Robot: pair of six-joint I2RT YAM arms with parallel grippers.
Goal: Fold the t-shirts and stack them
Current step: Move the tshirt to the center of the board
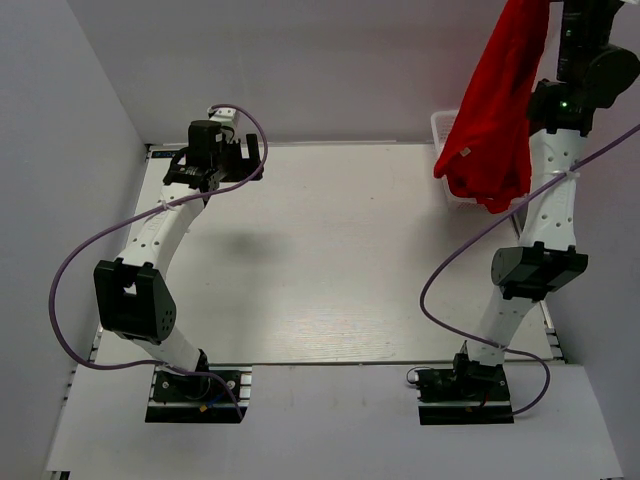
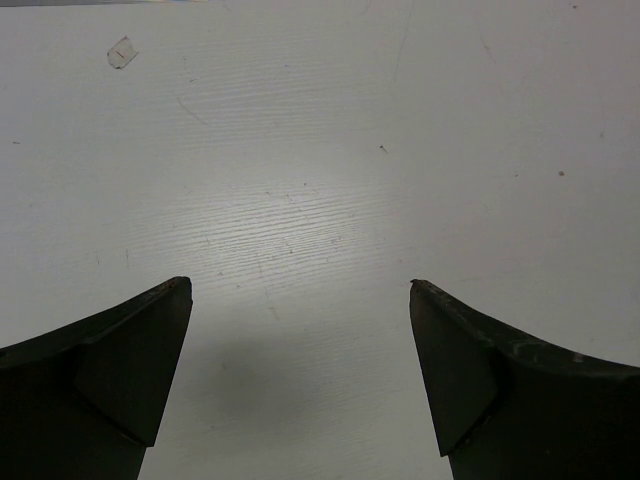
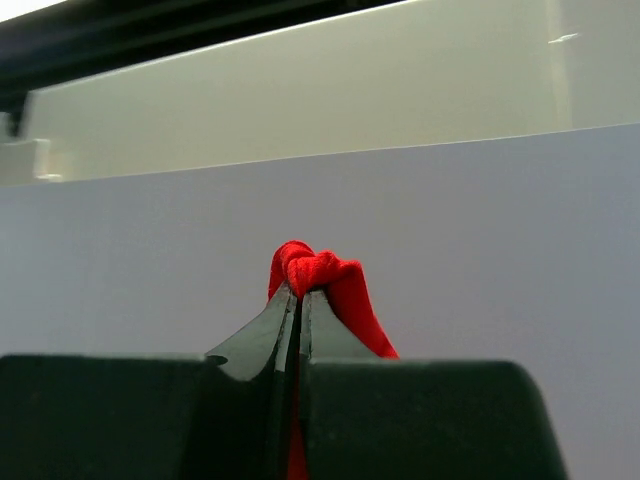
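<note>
1. Hanging from the right tool (image 3: 298,292), a bright red t-shirt (image 1: 495,120) dangles above the far right corner of the desk (image 1: 330,260). Its cloth is gathered into one long drape that runs from the top edge of the overhead view down to a rumpled lower end.
2. Seen from the right wrist, the right tool's two dark fingers are pressed together on the shirt. A knot of red cloth is pinched at their tips and bulges just above them, with a pale wall behind.
3. The lower end of the t-shirt hangs in front of a white mesh basket (image 1: 441,128), which sits at the far right of the desk against the back wall. Whether the cloth touches the basket's rim cannot be told.
4. A small white label (image 1: 465,152) shows on the left side of the shirt, near its lower end.
5. The right arm stands tall along the right edge of the desk, with a green light (image 1: 563,103) glowing on its upper part.
6. The left tool (image 1: 240,158) sits over the far left corner of the desk, well apart from the shirt.
7. From the left wrist, the left tool's fingers are spread wide with nothing between them. Only bare white desk shows in the gap, with a small pale mark (image 2: 121,51) on the surface further off.
8. A purple cable (image 1: 75,260) loops out beside the left arm.
</note>
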